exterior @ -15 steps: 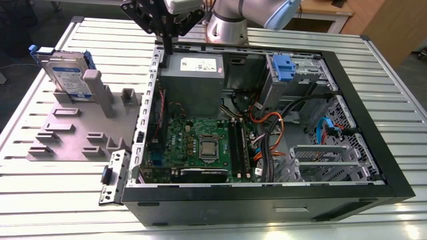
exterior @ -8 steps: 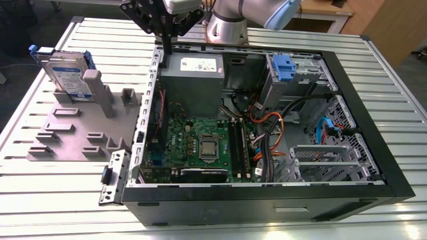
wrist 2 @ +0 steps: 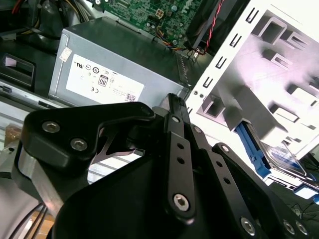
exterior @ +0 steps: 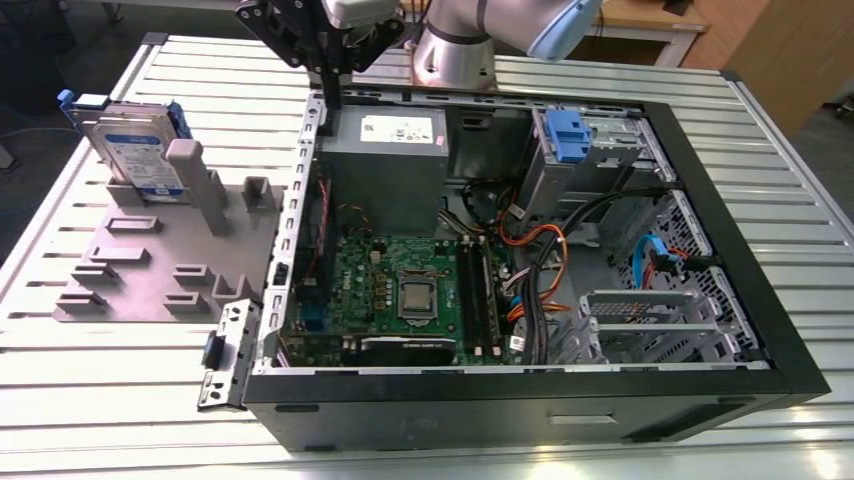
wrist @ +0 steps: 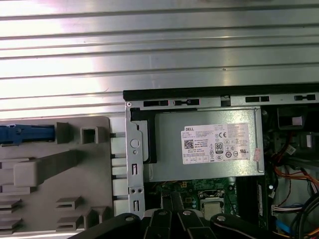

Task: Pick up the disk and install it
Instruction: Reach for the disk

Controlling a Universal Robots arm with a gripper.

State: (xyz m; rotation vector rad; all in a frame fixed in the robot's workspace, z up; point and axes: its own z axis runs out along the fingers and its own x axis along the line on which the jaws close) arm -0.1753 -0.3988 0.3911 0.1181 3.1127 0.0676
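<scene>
The bench (exterior: 787, 140) carries two items: an open computer case (exterior: 534, 395) across the centre and right of the exterior view, and a grey fixture tray (exterior: 147, 275) just beside it at the exterior view's left. Inside the case, the power supply (exterior: 387, 165) occupies the upper centre; a drive cage (exterior: 607, 150) with a lone blue clip (exterior: 567, 135) sits at the upper right. The disk (exterior: 134, 150) stands on edge in a slot at the upper left of the tray, label outward, with a grey post (exterior: 184, 170) just in front of it; it is not yet picked. The end effector (exterior: 328, 68) hangs at the top centre of the exterior view, above the case's rear edge, well apart from the disk; it appears clenched and carries nothing.

Step in hand, as judged: the pick. For a sound grasp, release the end effector fully before descent; centre it over the disk's upper edge; clamp the silver body across its flat faces rather than the blue rails, which likely flex; stay clear of the post; draw the disk straight up along the slot so the rails do not bind.
</scene>
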